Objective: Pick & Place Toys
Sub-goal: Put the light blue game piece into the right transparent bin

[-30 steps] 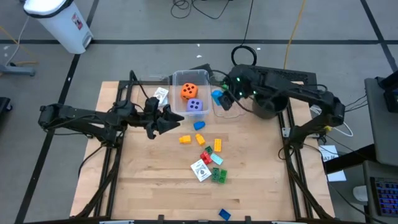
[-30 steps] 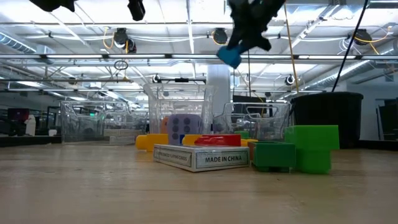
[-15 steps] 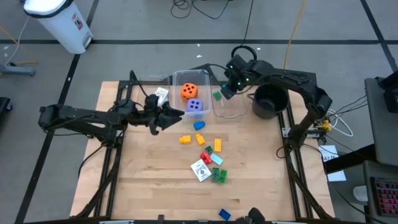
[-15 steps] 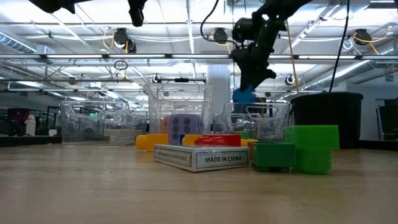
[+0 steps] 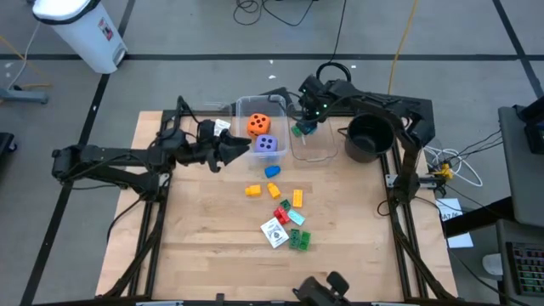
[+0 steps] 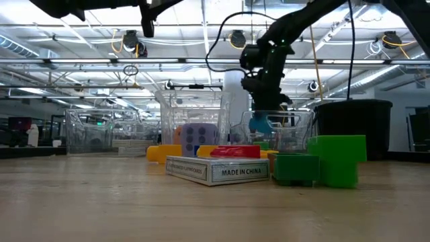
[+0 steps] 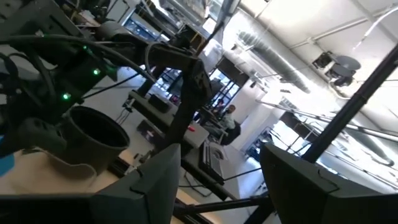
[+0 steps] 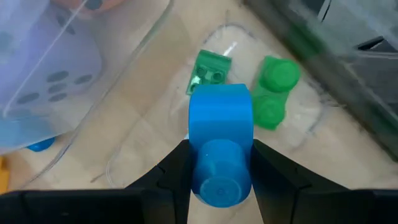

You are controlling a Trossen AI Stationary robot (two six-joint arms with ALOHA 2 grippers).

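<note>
My right gripper (image 5: 303,127) is shut on a blue brick (image 8: 220,140) and slants down over the right clear bin (image 5: 323,153), about level with its rim in the low view (image 6: 259,123). Two green bricks (image 8: 210,71) (image 8: 277,93) lie on that bin's floor. The left clear bin (image 5: 240,106) holds an orange die (image 5: 257,125) and a purple die (image 5: 266,144). My left gripper (image 5: 242,146) hovers open and holding nothing beside the left bin, well above the table. More bricks (image 5: 297,199) and a card box (image 5: 274,232) lie on the table. My right gripper pinches the blue brick's two opposite sides (image 8: 198,155) between its two fingers (image 8: 169,171). The fingers come from above, slanting down from the table's far right. The brick is lifted clear and hangs over the green bricks in the bin.
A black pot (image 5: 367,138) stands right of the right bin. A white card (image 5: 221,127) lies left of the left bin. A blue brick (image 5: 272,171) lies just near of the bins, and another blue piece (image 5: 307,292) lies at the near edge.
My right gripper has sunk with the blue brick from high above the table to about the right bin's rim, tipping more steeply downward. It has kept its hold. My left gripper has swung a little toward the far edge, nearer the left bin.
</note>
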